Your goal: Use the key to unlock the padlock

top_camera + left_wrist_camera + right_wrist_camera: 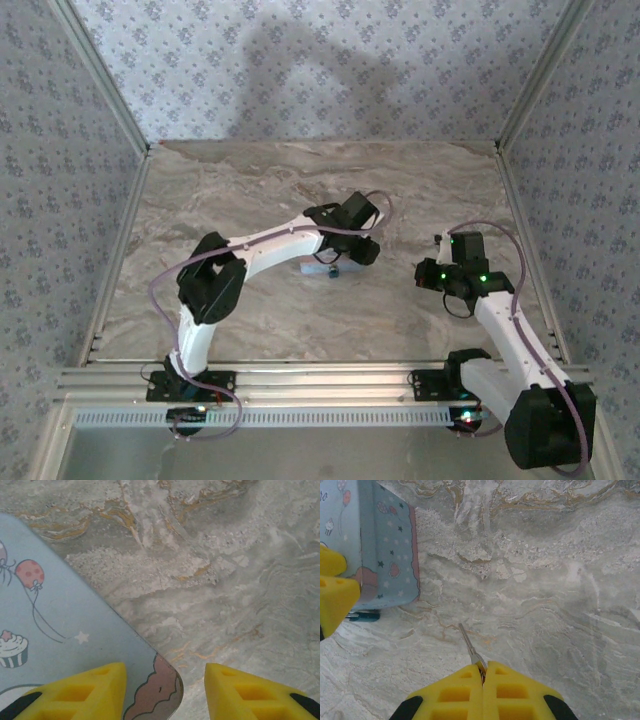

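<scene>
Starting at left: the left tool (165, 680) hovers w/ its yellow fingers spread, holding nothing. It sits over the rounded corner of the light-blue rectangular cartoon-printed tin (60, 625), one finger above the lid, the other above the bare grey marbled counter (240, 570). The small dark teal block-shaped padlock (364, 615) lies on the counter right at the tin's near edge. Its shackle & keyhole are too small to make out. Further right, well apart from the lock, the thin silvery metal key (470, 647) sticks out of the right tool (483, 669). That tool is clenched on the key's head end, blade pointing fwd & a bit left over the counter.

Step in hand, as I read it: bring key to lock & seat it.
- The left tool prob. needs to come down beside the tin & pin the padlock body first. The lock looks tiny & light, so it would likely skid or spin when the blade pushes.
- Find the keyhole face before moving in; can't tell its orientation from here.
- Approach w/ blade in line w/ the keyway, slow, low force.
- The key is gripped at one end only, so side load may twist it in the pads. Fix the angle w/ the wrist, not by forcing.
- The tin crowds the lock & may block the left fingers.
</scene>
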`<state>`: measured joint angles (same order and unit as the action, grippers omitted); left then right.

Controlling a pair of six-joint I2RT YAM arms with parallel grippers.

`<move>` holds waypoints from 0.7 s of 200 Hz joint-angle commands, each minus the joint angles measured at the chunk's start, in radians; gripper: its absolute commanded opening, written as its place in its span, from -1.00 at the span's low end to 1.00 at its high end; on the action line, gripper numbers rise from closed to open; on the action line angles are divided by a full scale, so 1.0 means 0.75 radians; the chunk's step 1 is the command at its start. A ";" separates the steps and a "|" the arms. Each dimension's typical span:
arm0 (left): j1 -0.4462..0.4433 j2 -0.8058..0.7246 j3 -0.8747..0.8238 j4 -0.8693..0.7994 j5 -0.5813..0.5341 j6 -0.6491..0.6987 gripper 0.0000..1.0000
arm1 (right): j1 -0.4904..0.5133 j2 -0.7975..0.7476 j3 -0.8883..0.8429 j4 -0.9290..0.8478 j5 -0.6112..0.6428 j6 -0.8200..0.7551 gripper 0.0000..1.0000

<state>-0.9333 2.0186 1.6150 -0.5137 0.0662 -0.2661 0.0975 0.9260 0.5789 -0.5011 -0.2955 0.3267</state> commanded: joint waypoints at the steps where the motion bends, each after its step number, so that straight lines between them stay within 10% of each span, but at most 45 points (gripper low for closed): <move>1: -0.023 -0.094 -0.122 -0.053 0.063 0.004 -0.10 | -0.011 0.009 0.021 -0.022 -0.028 -0.037 -1.00; 140: -0.019 -0.420 -0.472 0.075 0.042 -0.047 -0.15 | 0.171 0.077 0.010 0.211 -0.170 -0.005 -1.00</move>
<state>-0.9447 1.7565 1.2808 -0.4656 0.1036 -0.2893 0.1829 0.9680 0.5785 -0.3897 -0.3901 0.3210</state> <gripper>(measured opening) 0.426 0.069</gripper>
